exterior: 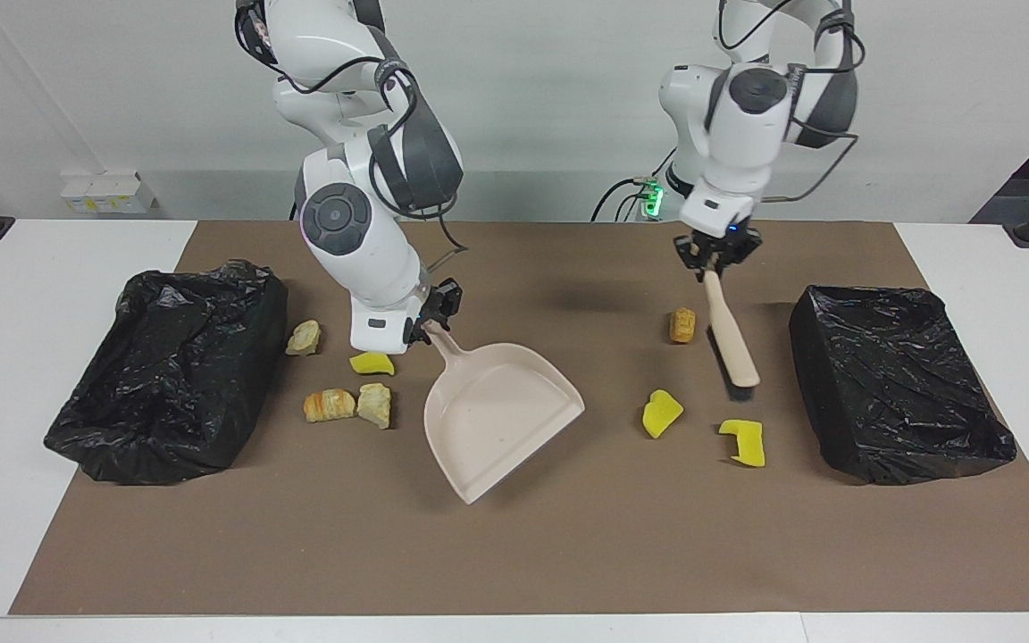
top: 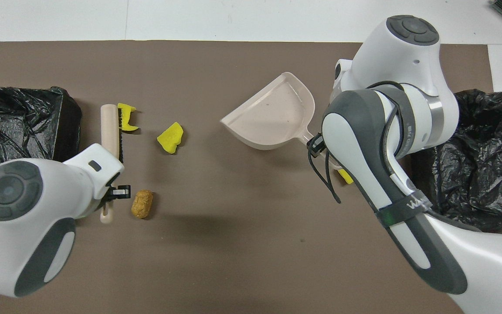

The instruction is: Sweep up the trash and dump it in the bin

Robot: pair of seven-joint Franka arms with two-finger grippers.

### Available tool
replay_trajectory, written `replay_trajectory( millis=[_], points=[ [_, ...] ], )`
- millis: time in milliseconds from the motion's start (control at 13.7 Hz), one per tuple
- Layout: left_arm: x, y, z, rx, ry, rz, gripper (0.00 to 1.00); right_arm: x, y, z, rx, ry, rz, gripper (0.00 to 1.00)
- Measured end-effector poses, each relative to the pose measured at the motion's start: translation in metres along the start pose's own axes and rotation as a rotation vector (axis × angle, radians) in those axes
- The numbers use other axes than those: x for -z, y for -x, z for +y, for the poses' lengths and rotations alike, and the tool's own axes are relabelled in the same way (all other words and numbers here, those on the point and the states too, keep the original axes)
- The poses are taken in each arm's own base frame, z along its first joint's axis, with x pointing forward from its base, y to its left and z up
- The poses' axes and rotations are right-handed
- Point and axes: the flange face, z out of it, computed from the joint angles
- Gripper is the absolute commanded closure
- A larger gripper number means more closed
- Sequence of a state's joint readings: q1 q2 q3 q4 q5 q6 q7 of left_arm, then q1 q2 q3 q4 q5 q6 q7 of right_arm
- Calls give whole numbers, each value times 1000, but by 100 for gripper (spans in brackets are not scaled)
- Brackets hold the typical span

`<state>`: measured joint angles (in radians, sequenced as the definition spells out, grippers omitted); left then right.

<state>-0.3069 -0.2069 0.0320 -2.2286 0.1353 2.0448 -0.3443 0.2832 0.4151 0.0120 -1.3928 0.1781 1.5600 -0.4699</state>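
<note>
Left gripper [exterior: 713, 259] clamped on brush [exterior: 729, 335], raised near yellow trash [exterior: 742, 442]. Right gripper [exterior: 430, 326] clamped on dustpan [exterior: 497, 415] handle, tilted above tabletop [exterior: 514, 554].

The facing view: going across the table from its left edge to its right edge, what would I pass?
Black bin → pale stone lump → striped bread-like lump → dustpan → yellow sponge chunk → notched yellow sponge → second black bin.
</note>
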Motion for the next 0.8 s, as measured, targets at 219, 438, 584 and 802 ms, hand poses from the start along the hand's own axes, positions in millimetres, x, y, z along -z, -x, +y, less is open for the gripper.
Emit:
replay_trajectory(
  millis=[219,438,584,802],
  points=[
    [-16,-33,-53,-2,-3,5,100,-20,4,-35,222,117,-111,100],
    [-58,-58,-53,-15,-11,-34,100,-47,11,-75,411,214,-160,100],
    [-95,-72,-43,-28,-9,-43,100,-64,23,-67,521,253,-189,100],
    [-128,-85,-36,-36,-4,-38,100,-84,31,-53,584,282,-213,100]
  ],
)
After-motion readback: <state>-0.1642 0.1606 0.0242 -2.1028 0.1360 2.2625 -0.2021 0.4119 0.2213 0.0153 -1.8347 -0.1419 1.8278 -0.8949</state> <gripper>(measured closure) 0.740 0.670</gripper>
